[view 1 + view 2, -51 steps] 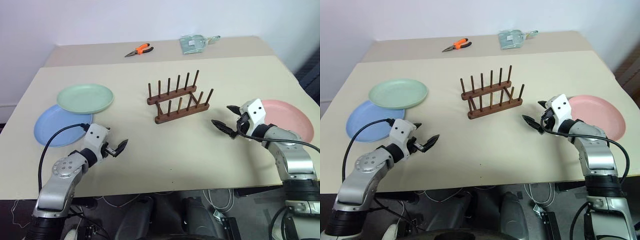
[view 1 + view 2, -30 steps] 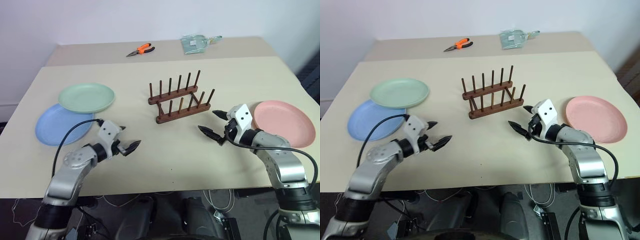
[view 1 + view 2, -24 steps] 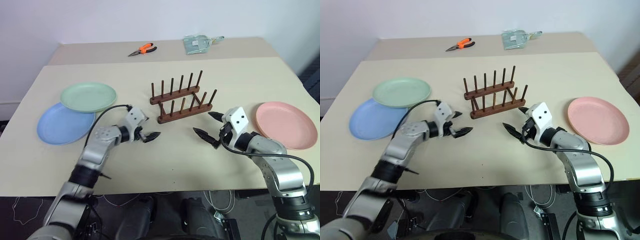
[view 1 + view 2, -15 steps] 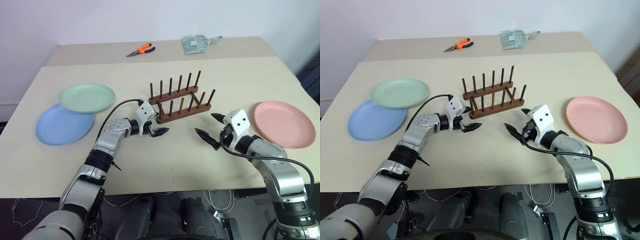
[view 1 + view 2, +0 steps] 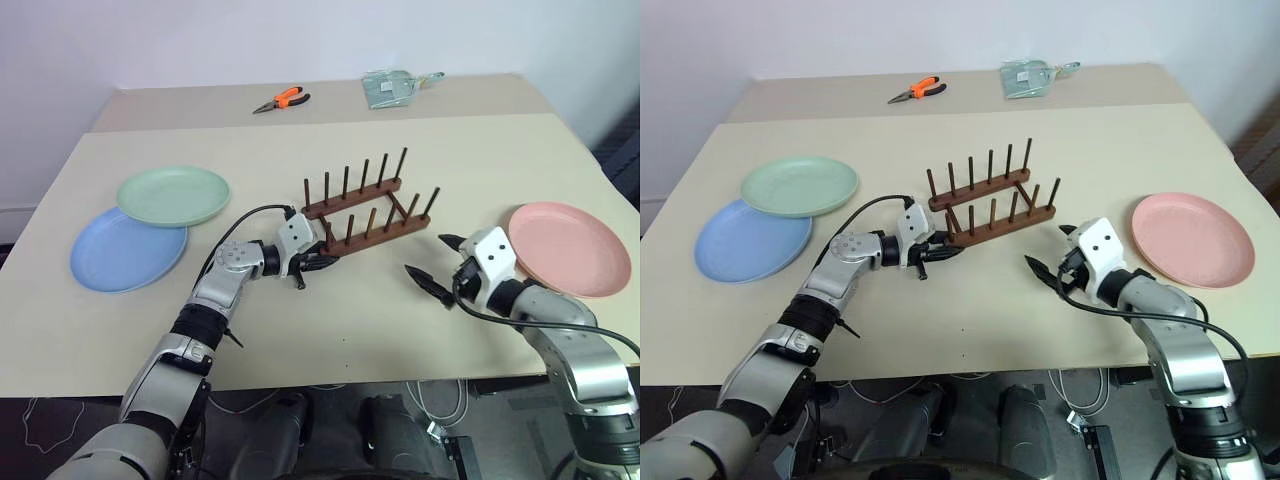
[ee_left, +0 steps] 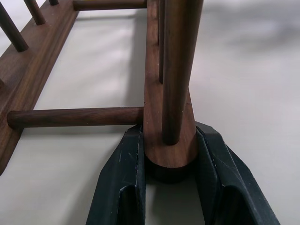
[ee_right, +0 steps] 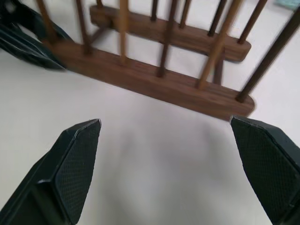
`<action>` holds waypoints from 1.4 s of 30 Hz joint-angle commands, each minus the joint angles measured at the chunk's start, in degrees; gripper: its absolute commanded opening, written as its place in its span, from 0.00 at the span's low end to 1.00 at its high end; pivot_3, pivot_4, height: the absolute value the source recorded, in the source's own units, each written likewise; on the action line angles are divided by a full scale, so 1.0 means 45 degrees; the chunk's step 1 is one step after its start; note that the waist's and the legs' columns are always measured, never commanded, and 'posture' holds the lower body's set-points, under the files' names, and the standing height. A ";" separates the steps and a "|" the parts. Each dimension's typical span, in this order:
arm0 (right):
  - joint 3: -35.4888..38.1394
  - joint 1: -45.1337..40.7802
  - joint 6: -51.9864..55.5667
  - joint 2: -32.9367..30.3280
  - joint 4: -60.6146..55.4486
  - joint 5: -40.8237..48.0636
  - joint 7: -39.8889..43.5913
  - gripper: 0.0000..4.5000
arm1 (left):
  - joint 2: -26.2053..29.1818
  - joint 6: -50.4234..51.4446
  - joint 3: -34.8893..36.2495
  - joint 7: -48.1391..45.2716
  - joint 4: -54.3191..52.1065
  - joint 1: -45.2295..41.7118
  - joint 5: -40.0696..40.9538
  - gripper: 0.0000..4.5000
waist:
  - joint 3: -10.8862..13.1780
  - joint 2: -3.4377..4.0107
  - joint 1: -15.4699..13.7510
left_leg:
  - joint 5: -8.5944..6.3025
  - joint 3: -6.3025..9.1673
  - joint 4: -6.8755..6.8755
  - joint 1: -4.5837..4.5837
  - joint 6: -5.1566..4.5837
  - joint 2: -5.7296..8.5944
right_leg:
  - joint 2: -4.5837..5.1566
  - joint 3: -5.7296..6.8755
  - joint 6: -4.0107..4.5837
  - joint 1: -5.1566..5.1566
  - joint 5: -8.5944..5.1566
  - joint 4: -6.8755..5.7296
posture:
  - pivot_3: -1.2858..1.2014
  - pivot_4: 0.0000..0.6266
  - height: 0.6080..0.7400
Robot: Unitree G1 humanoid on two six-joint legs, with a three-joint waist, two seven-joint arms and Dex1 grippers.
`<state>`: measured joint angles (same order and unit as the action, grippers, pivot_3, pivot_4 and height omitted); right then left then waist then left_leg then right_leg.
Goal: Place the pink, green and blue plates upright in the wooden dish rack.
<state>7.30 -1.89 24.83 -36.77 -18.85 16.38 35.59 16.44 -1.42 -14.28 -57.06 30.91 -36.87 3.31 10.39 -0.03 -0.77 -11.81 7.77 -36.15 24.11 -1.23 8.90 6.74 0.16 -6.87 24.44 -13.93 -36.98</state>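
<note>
Reaching in from the side, the left gripper [image 6: 169, 161] has gone from wide open to pinching the near end of the small dark brown wooden dish rack [image 5: 368, 208], which has slid a little and turned. The right gripper [image 5: 436, 265] pulled back, fingers spread wide. The round pale green plate [image 5: 172, 195] overlaps the light blue plate [image 5: 122, 250]; the salmon pink plate [image 5: 567, 248] lies flat.

The green plate [image 5: 172, 195] hides part of the blue plate [image 5: 120, 254].
</note>
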 commanded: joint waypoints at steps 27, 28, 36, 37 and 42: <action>-0.0063 0.0729 -0.0620 -0.0931 0.0804 -0.0858 0.1121 0.00 | 0.0851 0.6310 -0.0870 0.1139 -0.7279 0.3854 0.0976 0.01 | -0.0021 0.0009 -0.0034 | -0.0004 -0.0001 -0.0004 -0.0023 -0.0001 -0.0010 | 0.0000 -0.0007 0.0002 -0.0033 -0.0005 0.0009 | 0.52 0.24 0.91; -0.0175 0.0607 -0.0625 -0.0897 0.0916 -0.0933 0.1083 0.00 | 0.0695 0.6248 -0.0943 0.1473 -0.7102 0.3808 0.0778 0.01 | -0.0022 0.0008 -0.0037 | -0.0003 -0.0001 -0.0006 -0.0022 -0.0001 -0.0008 | 0.0004 -0.0007 0.0002 -0.0033 -0.0005 0.0010 | 0.52 0.24 0.91; -0.1952 -0.2422 -0.1779 0.0390 0.4282 -0.3302 -0.0875 0.00 | -0.1025 0.5069 -0.0317 0.5250 -0.3588 0.2087 -0.0548 0.01 | -0.0030 -0.0005 0.0042 | -0.0023 -0.0001 -0.0007 -0.0171 0.0034 -0.0017 | -0.0007 0.0000 -0.0020 -0.0204 -0.0043 0.0036 | 0.52 0.24 0.91; -0.2067 -0.2850 -0.1953 0.0573 0.4768 -0.3464 -0.1055 0.00 | -0.1087 0.4880 -0.0229 0.5452 -0.3206 0.1876 -0.0560 0.01 | -0.0034 -0.0008 0.0080 | -0.0023 -0.0001 -0.0002 -0.0199 0.0034 -0.0022 | -0.0013 0.0001 -0.0001 -0.0233 -0.0059 0.0047 | 0.52 0.24 0.91; -0.2399 -0.4213 -0.2828 0.0961 0.6510 -0.3953 -0.1256 0.00 | -0.1055 0.4171 -0.0118 0.5715 -0.2056 0.1228 -0.0582 0.01 | -0.0038 -0.0008 0.0095 | -0.0021 0.0001 0.0021 -0.0202 0.0031 -0.0024 | -0.0028 0.0002 -0.0012 -0.0220 -0.0014 0.0050 | 0.52 0.24 0.91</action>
<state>-3.34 -19.84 13.59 -32.77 9.37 -0.72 30.50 10.61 17.07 -15.85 -32.85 18.17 -32.16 2.83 10.21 -0.06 -0.34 -11.90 7.77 -36.05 23.22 -1.10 8.80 6.61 0.16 -6.92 23.47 -13.99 -36.76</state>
